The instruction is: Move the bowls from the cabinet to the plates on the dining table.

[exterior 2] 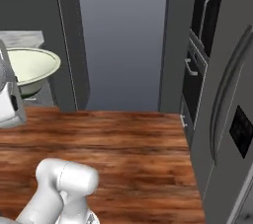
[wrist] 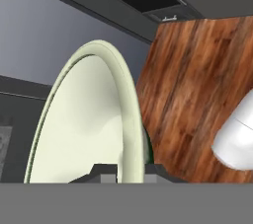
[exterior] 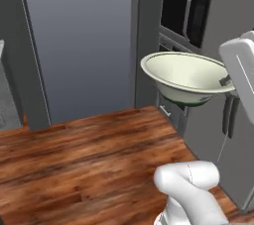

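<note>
I take the bowl [exterior: 186, 76] as my landmark. Nearest to it is the gripper [wrist: 131, 169]: in the hand view its two dark tips sit either side of the rim, pressed together on that thin edge, so I am pinching the bowl by its wall and nothing else supports it. In the left base view the white hand meets the bowl's right rim, and the bowl hangs in the air, roughly level, mouth up, green band showing underneath.

Below the bowl is the wooden floor [exterior: 89, 154]. Behind it, well beyond its far edge, stands the dark oven tower with a built-in oven [exterior: 186, 13] above and drawer handles lower down. Further off, left of the bowl, is a plain grey wall [exterior: 79, 40].

I judge this to be the carrying stretch: bowl lifted and held, no plate or dining table visible ahead. To do it well I would keep the wrist steady so the rim grip does not twist, hold the bowl level, and steer it clear of the oven tower some way behind it. A rim pinch can slip if I swing fast, so slow turns seem wise to me.
</note>
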Tool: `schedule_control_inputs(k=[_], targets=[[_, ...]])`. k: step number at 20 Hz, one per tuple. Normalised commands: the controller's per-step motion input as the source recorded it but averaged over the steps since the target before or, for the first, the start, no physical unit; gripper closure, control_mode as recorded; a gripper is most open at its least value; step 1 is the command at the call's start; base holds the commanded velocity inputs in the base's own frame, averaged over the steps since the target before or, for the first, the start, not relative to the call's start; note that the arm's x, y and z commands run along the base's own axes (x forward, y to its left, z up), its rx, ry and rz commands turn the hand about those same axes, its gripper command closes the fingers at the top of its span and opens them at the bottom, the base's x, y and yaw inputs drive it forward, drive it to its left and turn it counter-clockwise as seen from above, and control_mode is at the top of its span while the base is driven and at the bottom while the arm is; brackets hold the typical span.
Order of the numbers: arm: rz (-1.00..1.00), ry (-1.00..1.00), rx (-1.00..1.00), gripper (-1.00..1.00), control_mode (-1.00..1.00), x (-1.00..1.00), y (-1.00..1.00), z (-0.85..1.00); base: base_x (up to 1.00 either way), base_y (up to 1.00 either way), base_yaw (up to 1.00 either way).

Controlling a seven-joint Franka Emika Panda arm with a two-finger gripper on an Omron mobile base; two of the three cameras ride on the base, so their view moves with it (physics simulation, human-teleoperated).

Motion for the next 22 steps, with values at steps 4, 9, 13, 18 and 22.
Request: schedule_control_inputs(k=[4,9,13,18,22], targets=[[0.0,0.0,0.0,1.0,1.0,0.0,0.0,0.0,1.0,0.05,0.0],[0.0,0.0,0.0,1.0,1.0,0.0,0.0,0.0,1.0,0.12,0.0],[0.0,0.0,0.0,1.0,1.0,0.0,0.0,0.0,1.0,0.1,0.01],[0.0,0.0,0.0,1.0,1.0,0.0,0.0,0.0,1.0,0.06,0.03],[0.0,0.0,0.0,1.0,1.0,0.0,0.0,0.0,1.0,0.04,0.1]])
